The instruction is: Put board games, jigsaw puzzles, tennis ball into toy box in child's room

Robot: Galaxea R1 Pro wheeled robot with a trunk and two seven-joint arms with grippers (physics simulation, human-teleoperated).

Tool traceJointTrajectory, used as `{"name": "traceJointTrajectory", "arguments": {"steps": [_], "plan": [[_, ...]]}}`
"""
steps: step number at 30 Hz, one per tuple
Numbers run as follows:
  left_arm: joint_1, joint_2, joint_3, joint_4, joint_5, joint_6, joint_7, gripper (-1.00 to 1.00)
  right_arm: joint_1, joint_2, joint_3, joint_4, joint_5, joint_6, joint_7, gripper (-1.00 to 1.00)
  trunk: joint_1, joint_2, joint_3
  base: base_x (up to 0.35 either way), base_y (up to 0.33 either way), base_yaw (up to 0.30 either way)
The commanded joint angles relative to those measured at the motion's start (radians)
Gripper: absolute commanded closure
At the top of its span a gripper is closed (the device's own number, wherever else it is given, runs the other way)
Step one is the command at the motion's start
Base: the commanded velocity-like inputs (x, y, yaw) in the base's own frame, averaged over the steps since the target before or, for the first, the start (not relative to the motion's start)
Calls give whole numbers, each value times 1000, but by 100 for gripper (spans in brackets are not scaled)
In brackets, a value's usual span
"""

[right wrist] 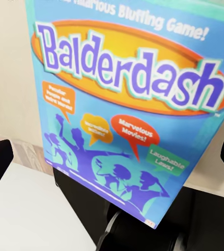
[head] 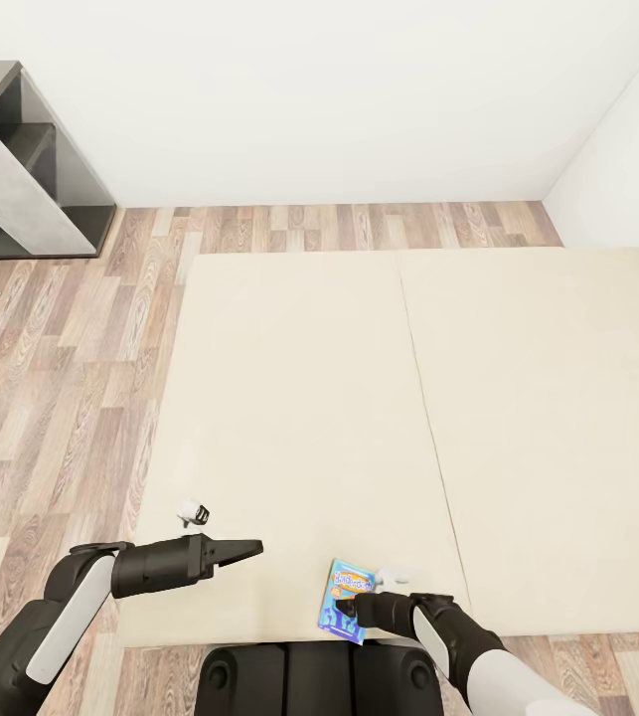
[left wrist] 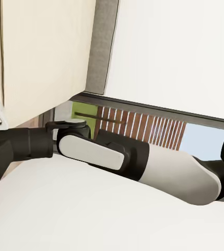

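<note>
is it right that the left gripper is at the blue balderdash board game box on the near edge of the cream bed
Not quite: it is the right gripper, not the left, that is at the blue Balderdash board game box on the near edge of the cream bed. The head view shows this. The left gripper hangs over the bed apart from the box.

Board game (head: 347,600) lies on the bed's (head: 518,418) near edge, shelf (head: 21,169) far left.
</note>
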Motion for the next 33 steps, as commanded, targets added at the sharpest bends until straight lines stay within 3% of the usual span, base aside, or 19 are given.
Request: {"name": "traceJointTrajectory", "arguments": {"steps": [1,33], "plan": [[-1,1,-1,0,2,4,-1,-100,0,1,-5,-2,-2,8,3,-100,1,-1,-1,0,0,0],[-1,2,-1,0,2,4,-1,-100,0,1,-5,-2,-2,5,4,-100,1,-1,-1,0,22,0]]}}
